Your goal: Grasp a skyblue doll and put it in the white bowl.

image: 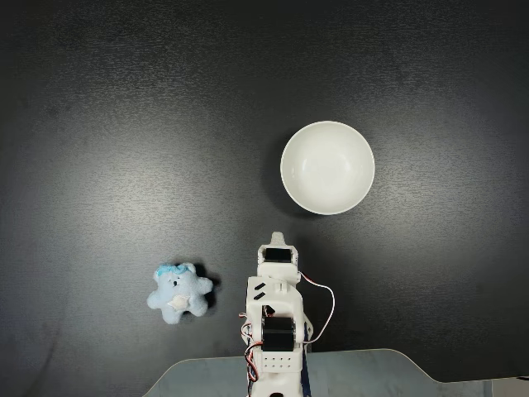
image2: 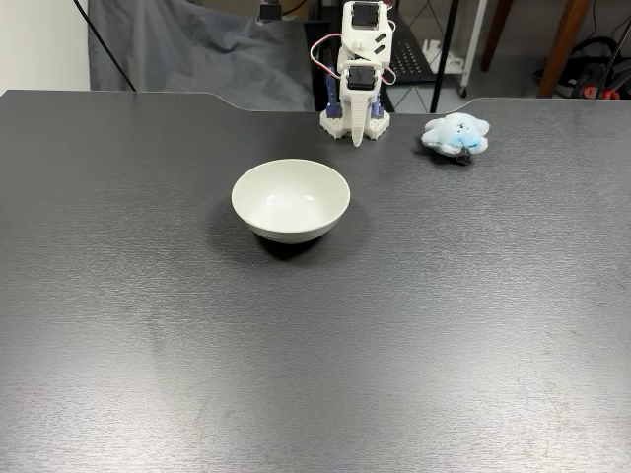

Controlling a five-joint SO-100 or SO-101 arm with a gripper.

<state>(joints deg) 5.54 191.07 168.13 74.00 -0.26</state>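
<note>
Nearest in the table-level fixed view, the round glossy white bowl point(image2: 291, 200) sits on the dark grey table point(image2: 148, 325). Beyond, the white arm's gripper point(image2: 357, 138) points down, seemingly holding nothing. Just beside it lies the fluffy pale-blue plush doll point(image2: 455, 135).

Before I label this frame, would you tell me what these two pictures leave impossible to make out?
- The gripper: folded against the arm in both fixed views, so open or shut cannot be told.
- The skyblue doll: too small in the front fixed view to read its face.
- The white bowl: its underside is hidden by its own wall.
- The arm's base: cut off by the bottom edge from above.
</note>
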